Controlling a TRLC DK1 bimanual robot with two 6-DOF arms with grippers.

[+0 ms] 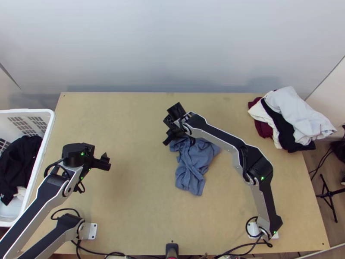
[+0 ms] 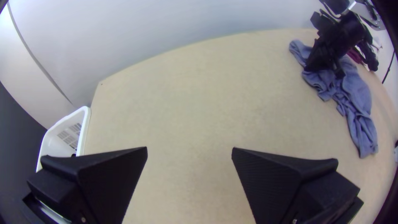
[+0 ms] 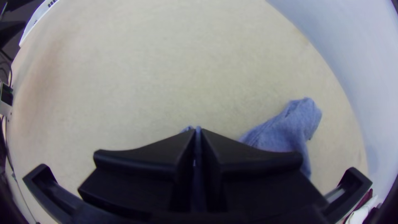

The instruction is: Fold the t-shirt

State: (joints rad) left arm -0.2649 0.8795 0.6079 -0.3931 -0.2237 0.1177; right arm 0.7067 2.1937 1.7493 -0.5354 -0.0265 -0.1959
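We're at the opening-out stage, by the look of it: the blue t-shirt lies bunched a little right of the middle of the light wooden table, no flat panel to fold yet. And the right gripper has it! Its two black fingers are pressed nearly together with a thin ridge of blue cloth pinched between them, at the end of the bundle towards the table's far edge. Over near the table's left edge, the left gripper has its fingers spread wide, nothing between them, well apart from the shirt. What's wanted next, I'd judge, is a second hold: bring that free gripper across, find another hem or sleeve, and draw the shirt out flat. Pull from one point alone and it may simply drag along, crumpled.
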